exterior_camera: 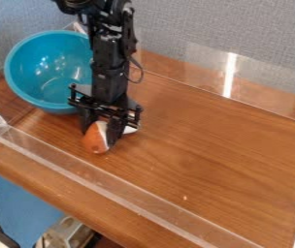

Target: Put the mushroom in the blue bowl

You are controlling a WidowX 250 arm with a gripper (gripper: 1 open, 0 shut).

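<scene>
Between end effector (104, 129) fingers: mushroom (98, 139)

A reddish-brown wooden tabletop (215, 145) is sitting inside low clear plastic walls (260, 82), backing onto a grey textured wall (228, 29), with soft even light reflecting off the wood grain.

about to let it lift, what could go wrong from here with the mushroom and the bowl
1. The hand sits around the mushroom, which lies low on the table; only part is between the fingers, so it might slip out on lifting.
2. The bowl is close behind the arm and tilted; a low carry could knock its rim.
</scene>
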